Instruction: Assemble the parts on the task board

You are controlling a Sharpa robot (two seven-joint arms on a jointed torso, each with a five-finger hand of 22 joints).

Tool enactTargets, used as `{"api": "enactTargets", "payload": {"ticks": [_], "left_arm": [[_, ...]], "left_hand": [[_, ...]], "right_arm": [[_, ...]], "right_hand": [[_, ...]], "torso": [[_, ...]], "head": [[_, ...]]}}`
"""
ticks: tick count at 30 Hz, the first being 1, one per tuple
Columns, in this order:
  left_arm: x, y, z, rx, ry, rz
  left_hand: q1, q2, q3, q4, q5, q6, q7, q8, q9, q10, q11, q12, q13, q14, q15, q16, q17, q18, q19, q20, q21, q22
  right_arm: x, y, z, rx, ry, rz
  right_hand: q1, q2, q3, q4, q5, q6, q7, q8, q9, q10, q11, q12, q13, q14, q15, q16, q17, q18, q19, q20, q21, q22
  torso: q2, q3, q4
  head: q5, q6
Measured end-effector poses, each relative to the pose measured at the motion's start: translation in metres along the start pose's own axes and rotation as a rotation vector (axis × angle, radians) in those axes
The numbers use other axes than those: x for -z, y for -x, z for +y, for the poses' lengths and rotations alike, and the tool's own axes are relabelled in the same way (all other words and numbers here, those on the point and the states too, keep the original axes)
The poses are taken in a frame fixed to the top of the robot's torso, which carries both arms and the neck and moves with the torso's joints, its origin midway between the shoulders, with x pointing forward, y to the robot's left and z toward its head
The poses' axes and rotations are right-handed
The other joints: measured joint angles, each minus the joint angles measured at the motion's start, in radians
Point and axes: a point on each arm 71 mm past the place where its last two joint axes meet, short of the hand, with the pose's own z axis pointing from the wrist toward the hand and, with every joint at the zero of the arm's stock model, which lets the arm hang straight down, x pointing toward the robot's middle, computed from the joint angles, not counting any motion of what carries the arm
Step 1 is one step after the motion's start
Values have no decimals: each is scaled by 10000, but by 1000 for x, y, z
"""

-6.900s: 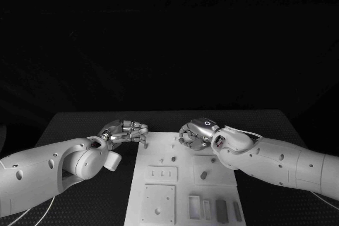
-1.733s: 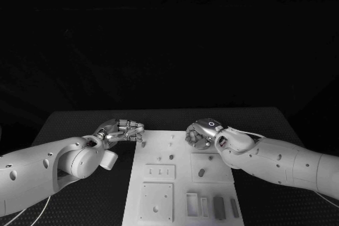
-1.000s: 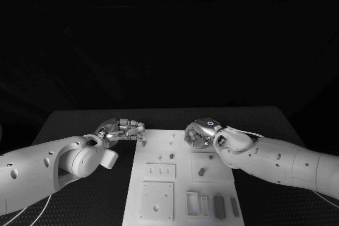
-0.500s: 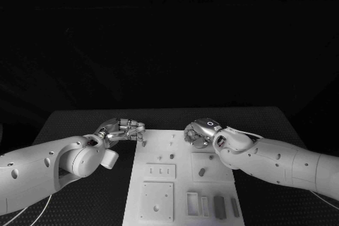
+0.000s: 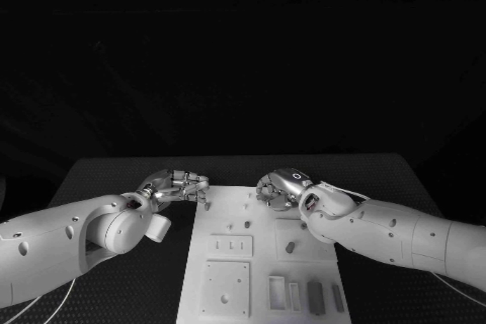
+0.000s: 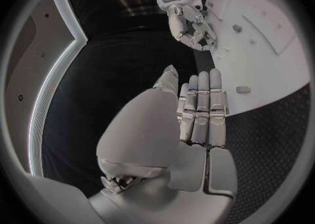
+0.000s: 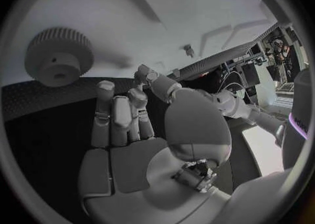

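The white task board (image 5: 259, 264) runs from the table's front to my two hands. My left hand (image 5: 180, 187) hovers at the board's far left corner, fingers bent down and holding nothing; a small peg (image 5: 208, 206) stands just below its fingertips. In the left wrist view the left hand (image 6: 197, 114) reaches toward the board (image 6: 262, 61), where a small part (image 6: 243, 89) lies. My right hand (image 5: 279, 190) is over the board's far middle with nothing in it. In the right wrist view the right hand (image 7: 125, 129) shows a bare palm, and a toothed gear (image 7: 58, 56) lies on the board (image 7: 164, 14) beyond its fingertips.
A dark part (image 5: 290, 247) sits in a square plate at mid-board. Slotted frames and dark bars (image 5: 316, 297) line the near right end. A square plate with a hole (image 5: 227, 289) lies near left. Black matting (image 5: 121, 173) surrounds the board.
My right hand has shifted slightly to the left over the board's far end. The left hand has stayed put.
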Motion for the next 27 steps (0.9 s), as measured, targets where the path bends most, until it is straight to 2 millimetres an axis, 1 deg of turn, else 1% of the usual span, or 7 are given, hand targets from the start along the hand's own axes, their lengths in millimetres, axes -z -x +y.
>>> {"api": "enactTargets", "payload": {"ticks": [3, 15, 23, 27], "left_arm": [[0, 0, 0, -3, 0, 2], [-1, 1, 0, -17, -1, -28], [-2, 0, 0, -18, 0, -14], [-2, -1, 0, -19, -2, -3]], "left_hand": [[0, 0, 0, 0, 0, 0, 0, 0, -3, 0, 0, 0, 0, 0, 0, 0, 2, -3, 0, 0, 0, 0], [0, 0, 0, 0, 0, 0, 0, 0, -8, 0, 0, -4, -1, 0, 0, -38, 14, -12, 0, 0, 0, -3], [0, 0, 0, 0, 0, 0, 0, 0, -8, 0, 0, -4, 8, 0, 0, -38, 24, -23, 0, 0, 0, 6], [0, 0, 0, 0, 0, 0, 0, 0, -8, 36, 36, -5, 7, 0, 0, -38, 24, -27, 0, 0, 0, 6]], "right_arm": [[-3, 2, 4, -195, -15, -125], [-12, 4, 21, -1102, 58, -391], [-21, 1, 24, -1271, -139, -264], [-25, -1, 25, -1260, -182, -161]], "right_hand": [[-1, 0, 0, 0, 0, 1, -1, 0, 0, 0, 0, 0, 0, 0, 0, 0, 0, 2, 0, 0, 0, 0], [-32, 28, 54, -1, 0, 3, -3, 2, 0, 0, 0, 0, 0, 0, 2, 0, -1, 5, 0, 2, 11, 0], [-85, 79, 53, -1, -1, 2, -2, 2, 0, 0, 1, 0, 1, -2, 4, 0, -100, 5, -15, 17, 44, -1], [-86, 78, 80, -28, -1, 0, 0, 2, -1, 0, 1, 0, 1, -13, -4, -1, -105, 6, -15, 17, 44, -1]], "torso": [[0, -7, 8], [1, -10, 15], [1, -12, 0], [1, -13, -3]], "head": [[1, 9], [52, 12], [106, 12], [116, 21]]}}
